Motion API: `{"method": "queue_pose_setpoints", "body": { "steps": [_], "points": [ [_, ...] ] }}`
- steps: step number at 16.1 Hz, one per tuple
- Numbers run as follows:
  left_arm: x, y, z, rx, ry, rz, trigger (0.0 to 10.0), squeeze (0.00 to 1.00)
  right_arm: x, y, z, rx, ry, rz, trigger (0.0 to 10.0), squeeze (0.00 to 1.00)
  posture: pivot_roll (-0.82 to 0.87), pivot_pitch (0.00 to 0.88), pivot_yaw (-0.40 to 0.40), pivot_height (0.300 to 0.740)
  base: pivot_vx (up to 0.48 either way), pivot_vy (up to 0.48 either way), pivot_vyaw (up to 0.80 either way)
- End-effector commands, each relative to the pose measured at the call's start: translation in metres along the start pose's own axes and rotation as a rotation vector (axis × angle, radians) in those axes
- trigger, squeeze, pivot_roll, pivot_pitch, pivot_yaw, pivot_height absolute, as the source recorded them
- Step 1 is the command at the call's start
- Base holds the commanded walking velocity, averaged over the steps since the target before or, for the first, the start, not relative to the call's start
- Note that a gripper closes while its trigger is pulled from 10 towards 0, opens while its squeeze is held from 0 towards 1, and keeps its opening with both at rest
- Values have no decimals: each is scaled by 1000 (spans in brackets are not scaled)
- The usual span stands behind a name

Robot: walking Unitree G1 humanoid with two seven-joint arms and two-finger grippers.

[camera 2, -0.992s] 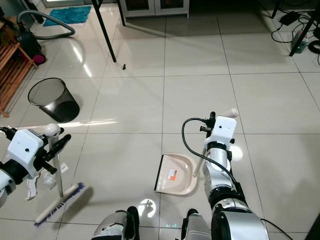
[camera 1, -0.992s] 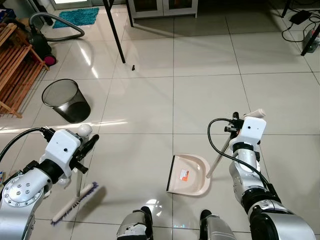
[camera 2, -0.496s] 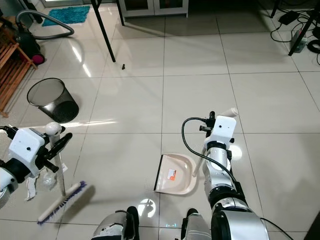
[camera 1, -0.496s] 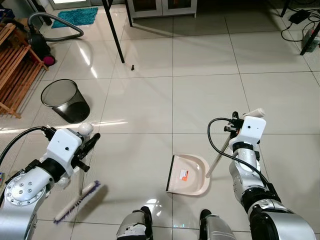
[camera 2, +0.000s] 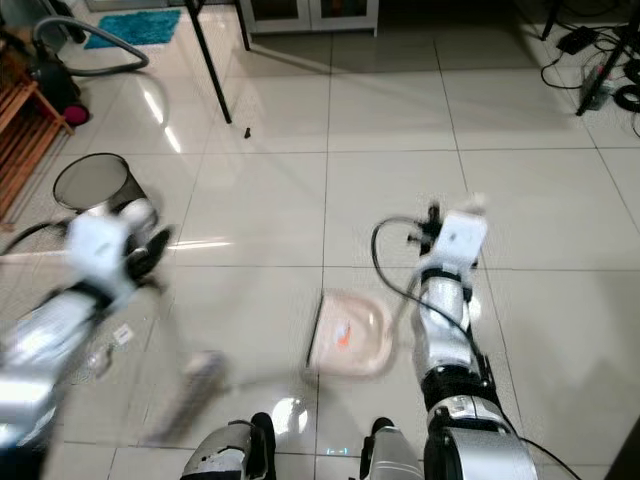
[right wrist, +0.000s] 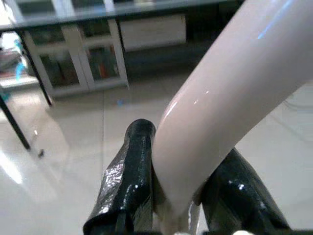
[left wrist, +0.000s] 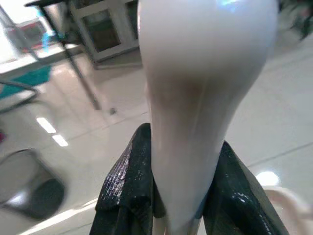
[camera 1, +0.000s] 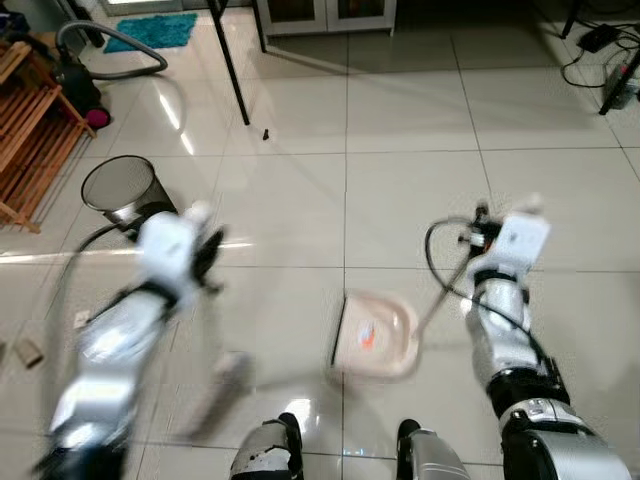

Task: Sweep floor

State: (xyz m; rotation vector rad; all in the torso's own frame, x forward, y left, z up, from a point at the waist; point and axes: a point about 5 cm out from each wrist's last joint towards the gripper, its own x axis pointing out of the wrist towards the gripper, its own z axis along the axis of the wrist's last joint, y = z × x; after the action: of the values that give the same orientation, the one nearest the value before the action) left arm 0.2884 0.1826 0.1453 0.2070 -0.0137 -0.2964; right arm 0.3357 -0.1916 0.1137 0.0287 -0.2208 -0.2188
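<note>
On pale floor tiles at 6 o'clock: broom (camera 1: 218, 392), blurred, head now nearer the robot's feet than a second ago; handle top clamped in left gripper (left wrist: 166, 196), which has swung toward centre. Dustpan (camera 1: 375, 335) just right, shifted slightly; handle clasped by right gripper (right wrist: 171, 196). Wire bin (camera 1: 120, 187) at 10 o'clock.

Your robot's two arms are silver metal, built of rounded jointed segments with black bands between them. Each wrist carries a white boxy housing: left wrist housing (camera 1: 168, 243), motion-blurred; right wrist housing (camera 1: 521, 238). A black cable (camera 1: 438, 262) loops out from the right wrist. Glossy black textured fingers (left wrist: 122, 183) show in both wrist views. Two silver-and-black rounded feet (camera 1: 268, 455) stand below.
</note>
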Motion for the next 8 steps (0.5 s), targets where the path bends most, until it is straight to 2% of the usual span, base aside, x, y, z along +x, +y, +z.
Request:
{"method": "queue_pose_setpoints", "body": {
  "steps": [1, 3, 4, 5, 6, 7, 8],
  "points": [
    [11, -9, 8, 24, -21, -33, 10000, 0, 1, 4, 22, 11, -60, 35, 0, 0, -44, 117, 87, 740, 0, 0, 0],
    [23, -21, 16, 60, -48, -68, 10000, 0, -5, 3, 34, 43, -52, 20, 0, 0, -63, 97, 94, 740, 0, 0, 0],
    [25, -21, 19, 61, -54, -59, 10000, 0, -7, 3, 37, 50, -47, 24, 0, 0, -67, 96, 92, 740, 0, 0, 0],
    [26, -20, 24, 84, -63, -45, 10000, 0, -9, 7, 45, 53, -44, 43, 8549, 0, -68, 92, 82, 740, 0, 0, 0],
    [24, -20, 27, 109, -62, -46, 10000, 0, -11, 11, 50, 54, -40, 64, 10000, 0, -69, 90, 79, 740, 0, 0, 0],
    [23, -18, 28, 134, -44, -38, 10000, 0, -13, 14, 55, 52, -39, 79, 10000, 0, -69, 88, 75, 740, 0, 0, 0],
    [18, -18, 30, 163, -41, -22, 10000, 0, -16, 24, 61, 5, -1, 150, 10000, 0, -60, 79, 51, 740, 0, 0, 0]
  ]
}}
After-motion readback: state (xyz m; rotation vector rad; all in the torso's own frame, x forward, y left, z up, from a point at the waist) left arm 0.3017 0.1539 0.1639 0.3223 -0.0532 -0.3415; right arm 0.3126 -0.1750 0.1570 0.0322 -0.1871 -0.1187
